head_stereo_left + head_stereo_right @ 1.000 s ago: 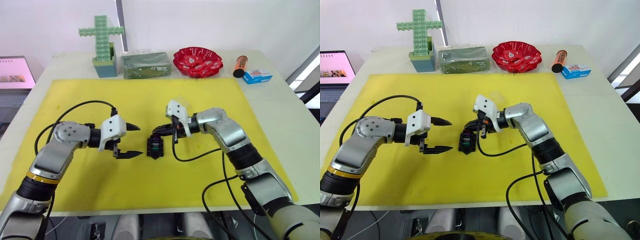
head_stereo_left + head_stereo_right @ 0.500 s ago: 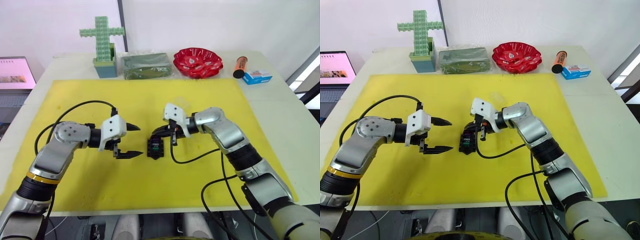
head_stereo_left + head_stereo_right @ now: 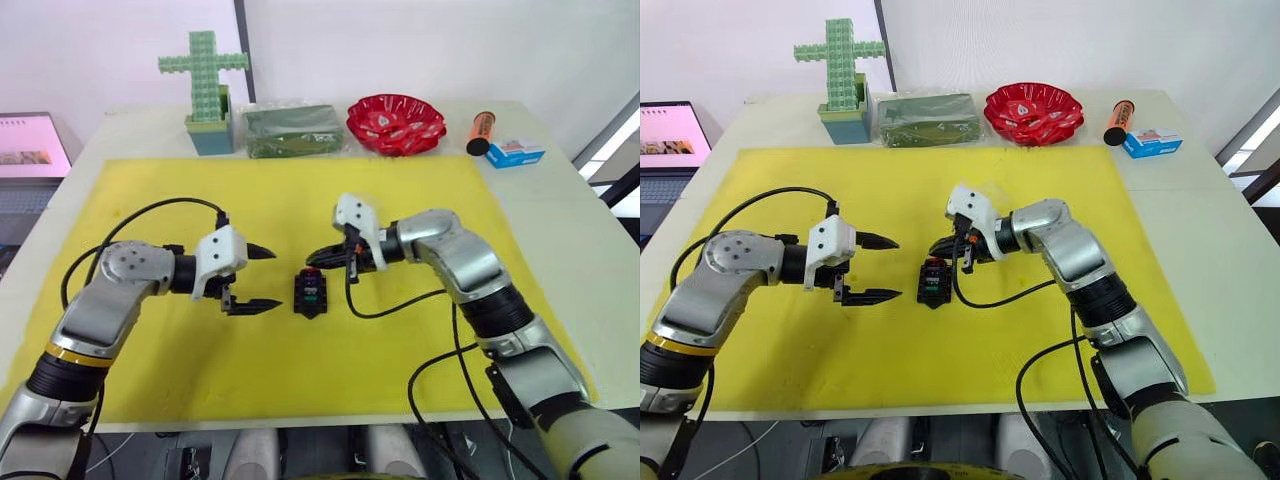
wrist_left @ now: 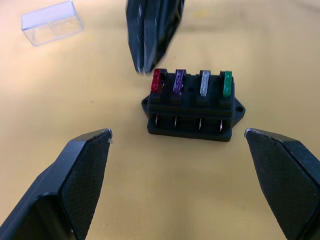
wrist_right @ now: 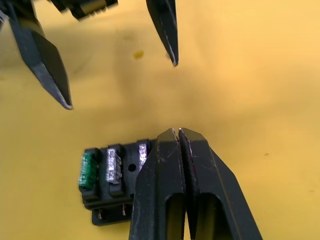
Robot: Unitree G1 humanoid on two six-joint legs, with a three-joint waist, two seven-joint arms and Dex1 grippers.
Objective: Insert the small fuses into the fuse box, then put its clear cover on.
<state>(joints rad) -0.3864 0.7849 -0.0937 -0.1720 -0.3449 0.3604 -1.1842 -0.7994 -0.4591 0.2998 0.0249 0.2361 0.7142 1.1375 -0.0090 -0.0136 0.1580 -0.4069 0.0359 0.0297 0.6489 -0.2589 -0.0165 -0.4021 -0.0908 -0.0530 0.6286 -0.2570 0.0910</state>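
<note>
- Four small fuses (image 4: 191, 83), red, purple, grey, green, stand in the one fuse box (image 4: 191, 108).
- One clear cover (image 4: 52, 22) lies apart from the fuse box.
- Right claw (image 3: 316, 257), pressed together and empty, has lifted off the fuse box.
- Left claw (image 3: 267, 279), spread apart, has drawn slightly back.

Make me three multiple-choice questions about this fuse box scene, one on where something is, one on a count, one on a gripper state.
1. Where does the small transparent plastic cover lie?
A. on the yellow mat, apart from the small black plastic fuse box
B. on the box
C. in the red bowl

2. How many small coloured blade fuses stand in the box?
A. two
B. three
C. four

3. How is the left gripper?
A. shut on a fuse
B. open
C. shut, empty

Answers: 1 A, the left wrist view shows it alone on the mat; 2 C, red, purple, grey and green stand in a row; 3 B, its fingers stand wide apart beside the box.
</note>
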